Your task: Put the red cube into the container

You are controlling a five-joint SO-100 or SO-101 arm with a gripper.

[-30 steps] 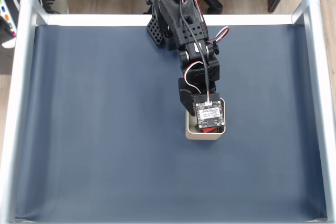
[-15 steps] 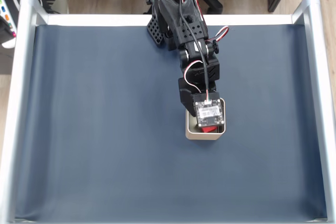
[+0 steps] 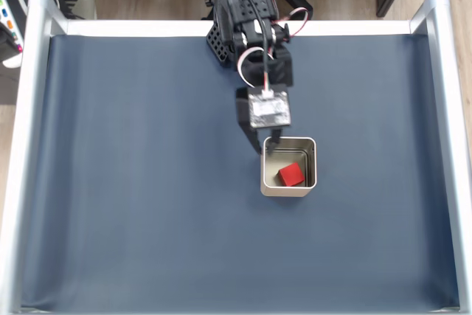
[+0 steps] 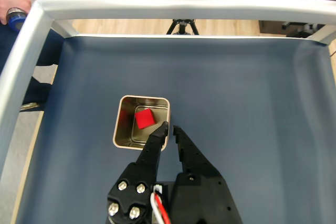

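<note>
The red cube [image 3: 291,175] lies on the floor of the container [image 3: 286,191], a square silvery tin on the dark blue mat. In the wrist view the red cube [image 4: 144,118] sits toward the far left of the container [image 4: 122,129]. My gripper [image 3: 270,142] hangs over the tin's back left corner in the fixed view, raised clear of it. In the wrist view the gripper [image 4: 169,127] points at the tin's near right corner. Its fingers stand almost together with only a thin slit between them, and they hold nothing.
A silver metal frame [image 3: 22,145] borders the mat on the left, right and far sides. A person's hand [image 4: 10,1] rests outside the frame at the top left of the wrist view. A tripod foot [image 4: 181,25] stands beyond the far rail.
The arm has pulled back and up from inside the tin. The cube it was holding there now lies free on the tin's floor, and the wrist no longer covers it.
</note>
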